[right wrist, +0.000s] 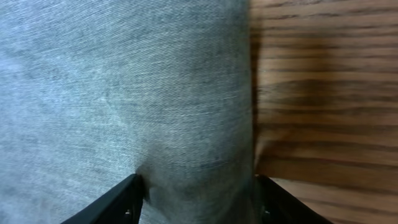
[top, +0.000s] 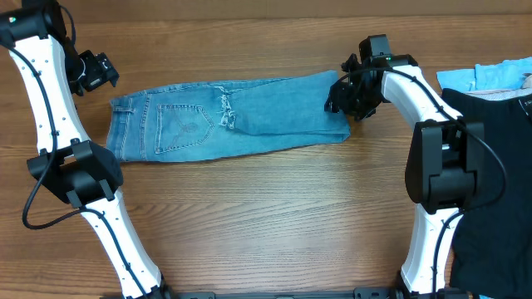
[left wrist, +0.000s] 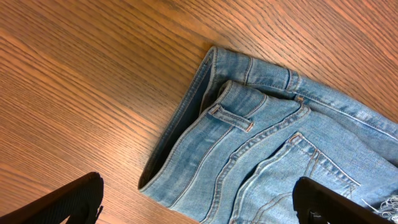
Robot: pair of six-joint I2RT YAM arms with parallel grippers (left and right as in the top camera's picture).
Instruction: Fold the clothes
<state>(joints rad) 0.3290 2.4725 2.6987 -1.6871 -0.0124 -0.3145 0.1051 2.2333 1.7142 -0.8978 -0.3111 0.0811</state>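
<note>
The light blue faded jeans (top: 224, 124) lie folded lengthwise across the far middle of the wooden table, with the waistband at the left and the folded end at the right. My left gripper (top: 104, 71) hangs open and empty just above and left of the waistband. The left wrist view shows the waistband, belt loop and back pocket (left wrist: 267, 155) between its spread fingers (left wrist: 199, 211). My right gripper (top: 345, 104) is at the jeans' right end. In the right wrist view its fingers (right wrist: 199, 199) are still open, closing around the denim (right wrist: 124, 93) at the edge.
A black garment (top: 490, 166) lies at the table's right edge beside the right arm's base. A light blue cloth (top: 499, 76) lies behind it. Bare wooden tabletop (top: 266, 216) lies in front of the jeans.
</note>
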